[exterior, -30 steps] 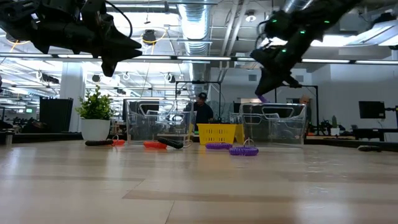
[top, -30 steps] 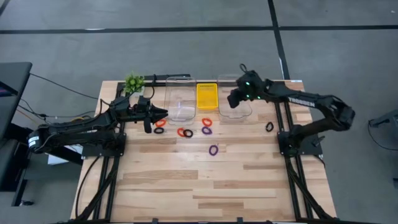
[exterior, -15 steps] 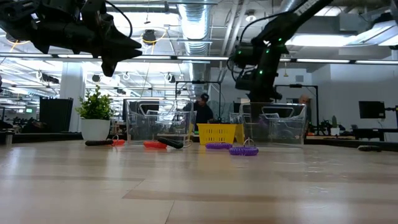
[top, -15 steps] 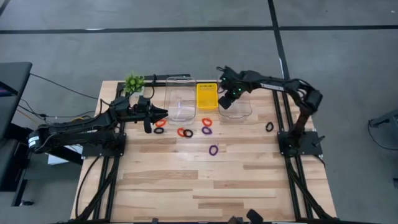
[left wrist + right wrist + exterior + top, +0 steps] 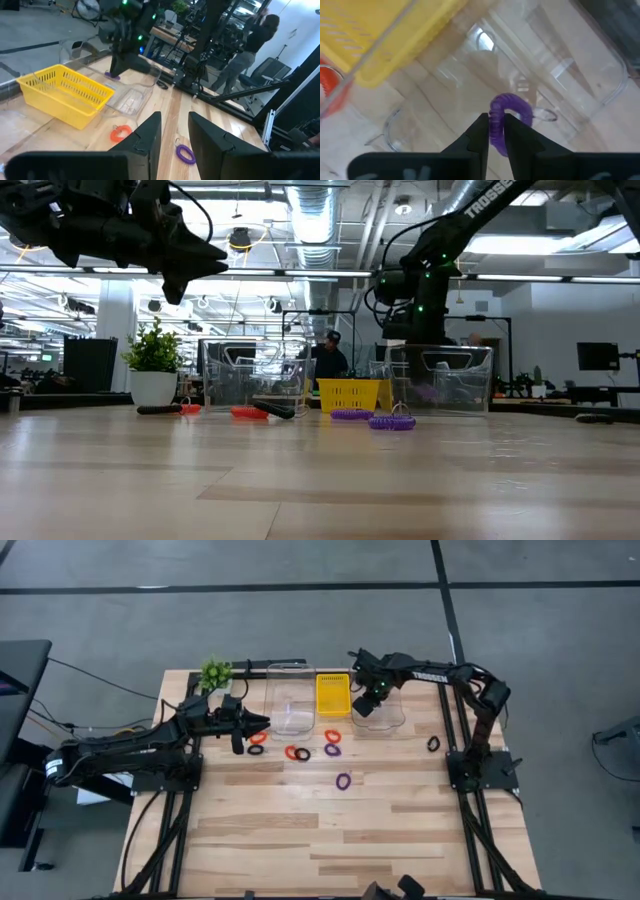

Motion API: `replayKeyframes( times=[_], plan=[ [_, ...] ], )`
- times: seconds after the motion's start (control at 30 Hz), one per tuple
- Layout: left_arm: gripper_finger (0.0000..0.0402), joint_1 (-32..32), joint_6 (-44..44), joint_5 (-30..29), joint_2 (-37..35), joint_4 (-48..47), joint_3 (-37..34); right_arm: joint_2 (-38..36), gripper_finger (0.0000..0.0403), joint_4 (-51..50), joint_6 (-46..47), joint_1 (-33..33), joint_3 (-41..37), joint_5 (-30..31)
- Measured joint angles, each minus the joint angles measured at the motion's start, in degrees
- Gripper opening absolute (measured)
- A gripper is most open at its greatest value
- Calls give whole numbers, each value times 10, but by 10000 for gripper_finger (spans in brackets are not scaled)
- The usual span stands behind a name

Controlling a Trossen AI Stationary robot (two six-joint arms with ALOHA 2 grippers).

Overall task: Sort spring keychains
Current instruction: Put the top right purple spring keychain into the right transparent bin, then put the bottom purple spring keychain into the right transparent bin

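My right gripper (image 5: 364, 706) hangs over the right clear container (image 5: 385, 712), shut on a purple spring keychain (image 5: 508, 114). My left gripper (image 5: 262, 722) hovers open above the table's left part, near a red and a black keychain (image 5: 256, 743). More keychains lie flat on the wood: a red and black pair (image 5: 298, 753), an orange one (image 5: 332, 736), two purple ones (image 5: 332, 750) (image 5: 343, 781) and a black one (image 5: 433, 744). In the left wrist view my left gripper (image 5: 175, 131) looks toward an orange keychain (image 5: 120, 133) and a purple keychain (image 5: 185, 154). My right gripper pinches the purple keychain's coil (image 5: 496, 116) between its two fingers (image 5: 479, 131), coming from above and pointing down. The ring is lifted clear; its far side arches out past the fingertips over the container's floor.
A second clear container (image 5: 289, 706) and a yellow tray (image 5: 332, 695) stand side by side at the far edge, left of the right container. A small green plant (image 5: 215, 672) sits at the far left corner. The near half of the table (image 5: 330, 840) is bare wood.
My right gripper, still holding the purple keychain, has moved toward the table's left and sunk down over the right clear container, its arm folding in.
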Motion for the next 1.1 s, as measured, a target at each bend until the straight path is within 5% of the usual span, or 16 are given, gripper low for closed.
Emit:
replayKeyframes(
  times=[0.3, 0.5, 1.1],
  plan=[
    [95, 0, -4, 0, 0, 0, -9, 0, 110, -23, 0, 7, 5, 0],
    [95, 0, -19, 0, 0, 0, -9, -13, 112, -39, -18, 31, 27, 2],
    [95, -90, -44, 0, 0, 1, -8, -229, 92, -33, -159, 157, 37, 58]
  ],
)
